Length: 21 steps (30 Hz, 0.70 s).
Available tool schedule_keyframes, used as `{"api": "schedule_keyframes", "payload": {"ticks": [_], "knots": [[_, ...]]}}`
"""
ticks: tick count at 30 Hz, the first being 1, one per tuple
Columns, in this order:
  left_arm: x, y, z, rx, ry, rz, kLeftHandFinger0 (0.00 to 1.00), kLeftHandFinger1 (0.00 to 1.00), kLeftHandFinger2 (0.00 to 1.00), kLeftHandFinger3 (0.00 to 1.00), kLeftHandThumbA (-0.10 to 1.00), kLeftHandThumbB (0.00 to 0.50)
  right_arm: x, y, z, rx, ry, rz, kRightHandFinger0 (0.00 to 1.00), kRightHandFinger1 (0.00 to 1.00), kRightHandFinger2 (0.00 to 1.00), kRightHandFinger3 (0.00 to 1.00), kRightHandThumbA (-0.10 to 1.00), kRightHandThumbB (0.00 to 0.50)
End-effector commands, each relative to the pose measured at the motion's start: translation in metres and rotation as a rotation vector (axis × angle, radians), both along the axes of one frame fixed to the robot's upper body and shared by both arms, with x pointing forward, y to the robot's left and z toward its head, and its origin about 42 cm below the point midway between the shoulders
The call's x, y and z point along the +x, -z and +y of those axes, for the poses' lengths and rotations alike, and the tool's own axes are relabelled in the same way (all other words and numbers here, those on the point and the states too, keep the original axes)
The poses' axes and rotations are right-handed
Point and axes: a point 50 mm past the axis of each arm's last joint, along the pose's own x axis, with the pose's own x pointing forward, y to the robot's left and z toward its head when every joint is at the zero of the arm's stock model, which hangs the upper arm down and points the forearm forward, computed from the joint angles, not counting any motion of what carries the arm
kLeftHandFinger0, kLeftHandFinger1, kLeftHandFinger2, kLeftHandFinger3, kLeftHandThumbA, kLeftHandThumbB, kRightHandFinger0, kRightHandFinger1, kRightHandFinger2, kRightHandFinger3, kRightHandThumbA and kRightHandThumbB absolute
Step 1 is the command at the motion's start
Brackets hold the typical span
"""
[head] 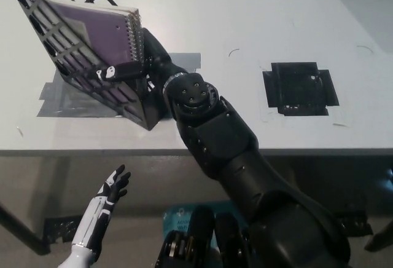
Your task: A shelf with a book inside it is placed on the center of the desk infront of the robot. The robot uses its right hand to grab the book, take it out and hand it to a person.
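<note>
My black arm reaches up and left across the bench [245, 28], and my right robot hand [126, 71] is closed on the book [101, 34]. The book sits tilted inside the black shelf [58, 53], near the bench edge. My left robot hand [110, 195] is held open in front of the bench

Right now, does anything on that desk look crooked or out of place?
Yes. The black mesh shelf stands at an angle to the bench edge instead of square, and the purple spiral book pokes out of its open side, gripped by the black right robot hand. Grey tape lies under the shelf.
</note>
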Motion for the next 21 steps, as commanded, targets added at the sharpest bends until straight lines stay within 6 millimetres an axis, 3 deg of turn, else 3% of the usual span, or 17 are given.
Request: {"api": "schedule_keyframes", "payload": {"ticks": [1,4,6,10,14,17,21], "knots": [[0.005,-0.013,0.0,0.021,0.026,-0.045,1.0,1.0,1.0,1.0,1.0,0.266,-0.005,-0.041,0.016,0.065,-0.002,-0.1,0.0,0.09,0.31,0.04,1.0,0.024],[0.006,-0.014,-0.001,0.026,0.03,-0.047,1.0,1.0,1.0,1.0,1.0,0.266,-0.005,-0.045,0.014,0.121,-0.01,-0.094,0.0,0.06,0.28,0.02,1.0,0.035],[0.006,-0.013,-0.001,0.021,0.028,-0.043,1.0,1.0,1.0,1.0,1.0,0.28,-0.006,-0.047,0.014,0.164,-0.008,-0.076,0.0,0.0,0.16,0.0,1.0,0.057],[0.006,-0.013,-0.001,0.01,0.028,-0.038,1.0,1.0,1.0,1.0,1.0,0.275,-0.008,-0.052,0.013,0.265,-0.016,-0.049,0.0,0.0,0.0,0.0,1.0,0.076],[0.006,-0.014,-0.001,0.019,0.031,-0.039,1.0,1.0,1.0,1.0,1.0,0.27,-0.011,-0.061,0.008,0.469,-0.046,-0.018,0.0,0.0,0.0,0.0,1.0,0.038],[0.007,-0.015,-0.001,0.02,0.034,-0.044,1.0,1.0,1.0,1.0,1.0,0.241,-0.013,-0.072,0.003,0.588,-0.064,0.006,0.0,0.0,0.0,0.0,1.0,0.058],[0.007,-0.015,0.0,0.012,0.036,-0.043,1.0,1.0,1.0,1.0,1.0,0.227,-0.024,-0.106,-0.008,0.783,-0.086,-0.008,0.0,0.0,0.0,0.0,1.0,0.047]]}}
